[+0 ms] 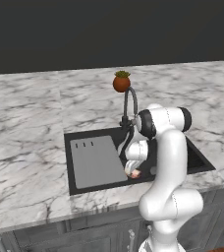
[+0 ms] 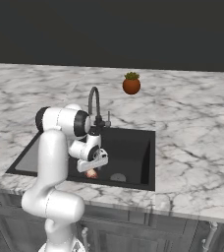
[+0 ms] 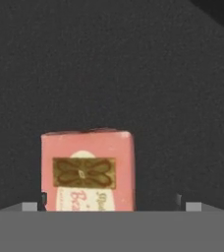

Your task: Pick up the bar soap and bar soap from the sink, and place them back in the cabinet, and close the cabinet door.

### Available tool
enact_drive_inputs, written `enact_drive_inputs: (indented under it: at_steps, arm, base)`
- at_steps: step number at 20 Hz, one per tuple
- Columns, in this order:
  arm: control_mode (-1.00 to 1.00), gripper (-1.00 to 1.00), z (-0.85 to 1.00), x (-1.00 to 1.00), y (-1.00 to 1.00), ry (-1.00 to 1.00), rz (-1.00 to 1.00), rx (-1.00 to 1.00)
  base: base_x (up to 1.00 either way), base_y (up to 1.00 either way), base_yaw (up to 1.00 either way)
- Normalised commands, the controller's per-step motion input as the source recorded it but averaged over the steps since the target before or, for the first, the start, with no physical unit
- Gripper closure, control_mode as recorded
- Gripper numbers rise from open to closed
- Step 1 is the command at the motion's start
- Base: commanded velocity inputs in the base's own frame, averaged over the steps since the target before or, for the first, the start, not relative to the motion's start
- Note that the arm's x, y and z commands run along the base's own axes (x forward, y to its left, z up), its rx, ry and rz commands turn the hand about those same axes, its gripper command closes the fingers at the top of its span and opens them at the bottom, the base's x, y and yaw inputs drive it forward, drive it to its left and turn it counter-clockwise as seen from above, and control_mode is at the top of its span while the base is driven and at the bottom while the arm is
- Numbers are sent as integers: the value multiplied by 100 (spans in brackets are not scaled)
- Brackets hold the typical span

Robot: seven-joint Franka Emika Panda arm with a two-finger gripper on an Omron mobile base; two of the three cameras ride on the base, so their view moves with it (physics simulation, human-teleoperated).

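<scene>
Pink-red with a cream oval patch and a brown flower-like label, one bar soap (image 3: 87,171) lies on the dark floor of the sink (image 3: 133,74) right under the hand camera, its lower edge cut off at the bottom of that view. Its script lettering is too blurred to read. From the base cameras the bar soap (image 1: 134,173) is a small reddish speck under the gripper (image 1: 132,170), mostly hidden by the hand. The gripper's fingers stand spread, one beside the bar's left edge and the other well clear on the right; contact cannot be judged. Around the basin sit the grey drainboard (image 1: 95,161), the dark faucet (image 1: 130,106), a potted plant (image 1: 122,81) and the marble surface (image 1: 25,123).
</scene>
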Motion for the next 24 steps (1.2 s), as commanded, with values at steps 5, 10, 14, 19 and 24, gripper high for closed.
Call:
enact_drive_inputs:
  at_steps: [5, 10, 14, 19, 24]
  arm:
    - [-100, -100, -11, 0, 4, 5, 0, 0]
    - [-100, -100, -2, 0, 0, 11, 0, 0]
    - [-100, -100, 0, 0, 0, 10, 0, 0]
    - [-100, -100, 0, 0, 0, 5, 0, 0]
    - [-100, -100, -14, 0, 0, 1, 1, 0]
  base:
    - [0, 0, 0]
    - [0, 0, 0]
    - [0, 0, 0]
    - [0, 0, 0]
    - [0, 0, 0]
